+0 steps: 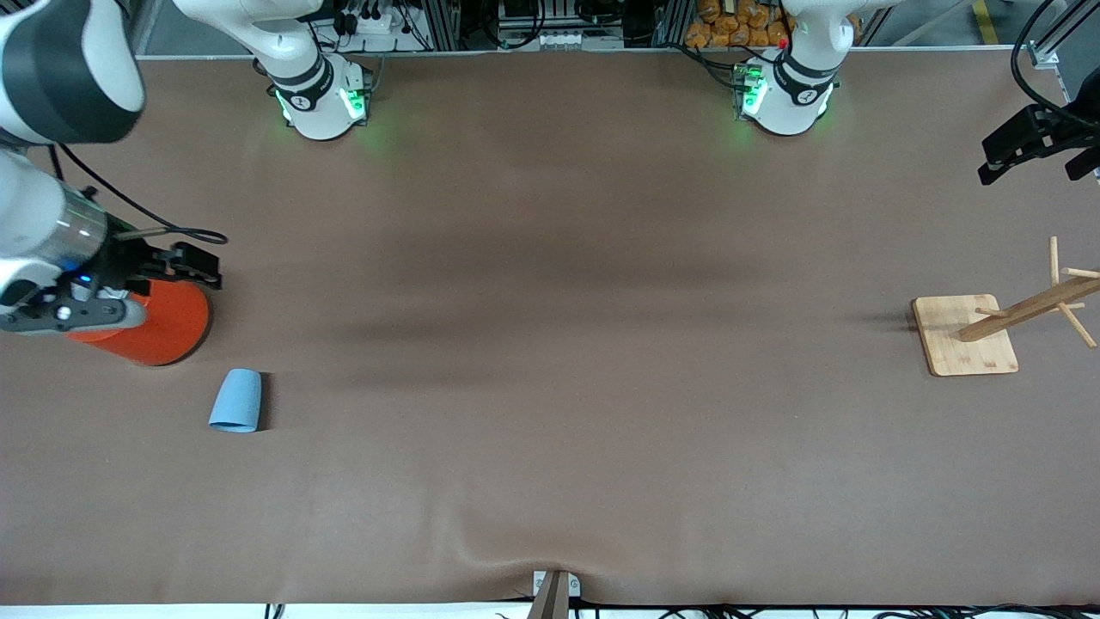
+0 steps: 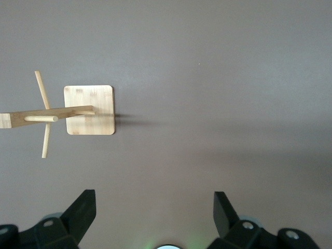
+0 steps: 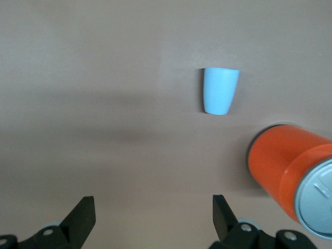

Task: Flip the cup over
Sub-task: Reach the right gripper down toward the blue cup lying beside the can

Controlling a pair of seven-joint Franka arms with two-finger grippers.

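- Cup: small, light blue, tapered, no handle. It lies on the brown table cover toward the right arm's end of the table, wide end toward the front camera. It sits just nearer to that camera than the orange can, close to it but not touching. Nothing grips it. The right wrist view shows it free on the cover, apart from the can.
- Orange can: large orange cylinder, upright on the cover, partly hidden in the front view by the right arm's wrist. The right wrist view shows its grey lid.
- Right gripper: up in the air off to the side of the orange can. In the right wrist view its two black fingers stand spread wide with only bare cover between them, holding nothing.
- Left gripper: hangs at the left arm's end of the table, well apart from the orange can, this arm waiting. In the left wrist view its fingers are spread apart and empty.
- Wooden mug stand: square bamboo base with a post and pegs, upright on the cover at the left arm's end, well apart from the orange can. It also shows in the left wrist view.
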